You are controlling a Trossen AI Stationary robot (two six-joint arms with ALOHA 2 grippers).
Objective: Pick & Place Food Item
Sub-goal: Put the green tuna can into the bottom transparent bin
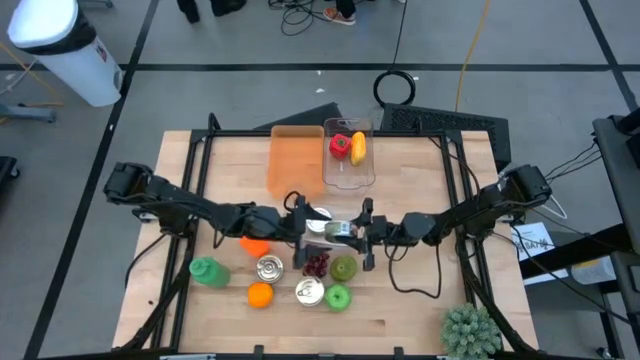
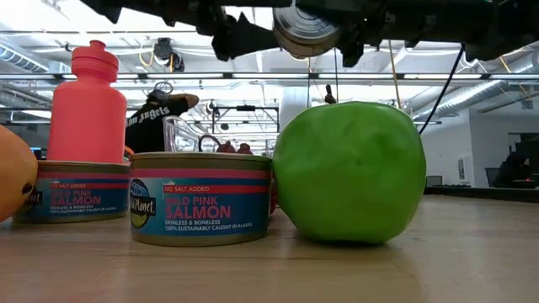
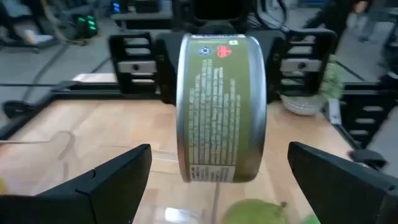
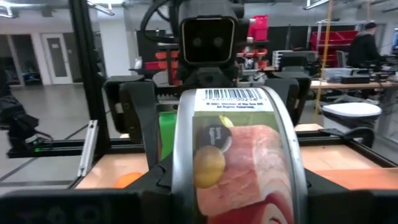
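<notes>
A tin can with a green and salmon-picture label (image 1: pixel 335 228) hangs in mid-air over the table's middle, between my two grippers. My right gripper (image 1: pixel 367 232) (image 4: pixel 239 199) comes from the right and is shut on the can (image 4: pixel 239 155). My left gripper (image 1: pixel 303 222) (image 3: pixel 219 148) faces it from the left and is open. Its fingers (image 3: pixel 106 180) stand wide on either side of the can (image 3: pixel 221 106) with a gap on both sides. In the low view the can (image 2: pixel 307 29) sits high above the table things. My right gripper pinches the can between its two fingers (image 3: pixel 146 68), one on each flat end (image 3: pixel 181 99). It comes level from the table's right side. The can is lifted clear and lies on its side, with the labelled round wall turned toward both wrist cameras.
Below the can lie grapes (image 1: pixel 316 265), a dull green fruit (image 1: pixel 344 267), two tins (image 1: pixel 268 268) (image 1: pixel 310 292), a green apple (image 1: pixel 338 297), an orange (image 1: pixel 260 295), a bottle (image 1: pixel 205 270) and an orange piece (image 1: pixel 255 245). A clear bin with food (image 1: pixel 348 150) and an orange board (image 1: pixel 295 160) stand farther back.
</notes>
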